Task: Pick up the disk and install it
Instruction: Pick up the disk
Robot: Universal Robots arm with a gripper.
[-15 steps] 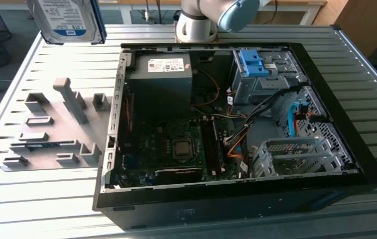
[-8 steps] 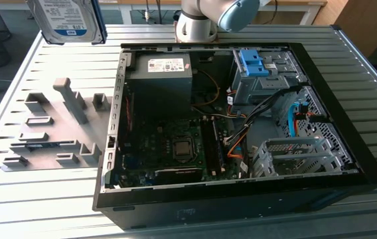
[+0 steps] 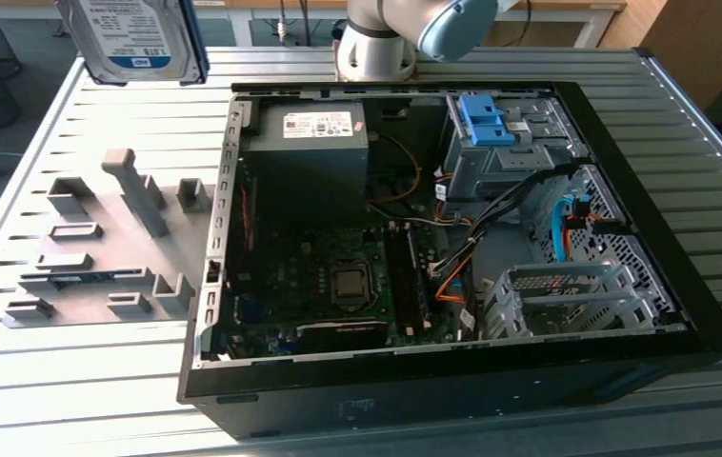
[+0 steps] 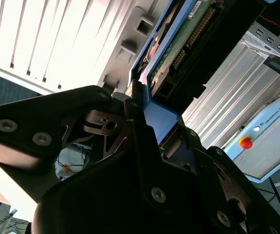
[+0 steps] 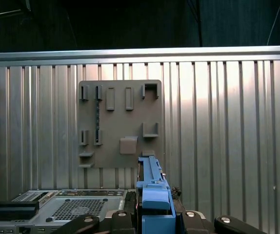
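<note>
1. Gripper [image 4: 159, 119], closest to the lens in the second wrist view: black fingers [image 4: 137, 131] closed on the blue frame end of the disk [image 3: 132, 38]. The clamp looks firm and nothing else is held.
2. Position of the disk: aloft on edge, label side toward the exterior view, at that view's upper left. It hangs above the slatted table [image 3: 30, 381], beyond the grey fixture plate [image 3: 94, 248], and well apart from the computer case [image 3: 463, 381].
3. Handling, judged:
   - The metal body is rigid and dense for its size, so it will likely hang heavy from a one-end hold and may pivot.
   - The bare circuit board [image 4: 179, 53] and the connector pins on the underside are fragile, so no knocks.
   - The plastic frame is smooth and probably a little springy.
   - Best hold is on the frame's rails or end, never on the board or label.
4. Containers, largest first. The computer case lies on its side, open face up. Inside are the motherboard [image 3: 335, 276], the grey power supply [image 3: 310, 152] with a white sticker, and loose cables.
5. Drive cage [image 3: 501, 162], at the exterior view's upper right of the case: a bare blue bracket [image 3: 482, 119] sits in it, with no drive in that bracket.
6. Perforated silver bay [image 3: 565, 300], lower right of the case: looks vacant, though I cannot tell fully.
</note>
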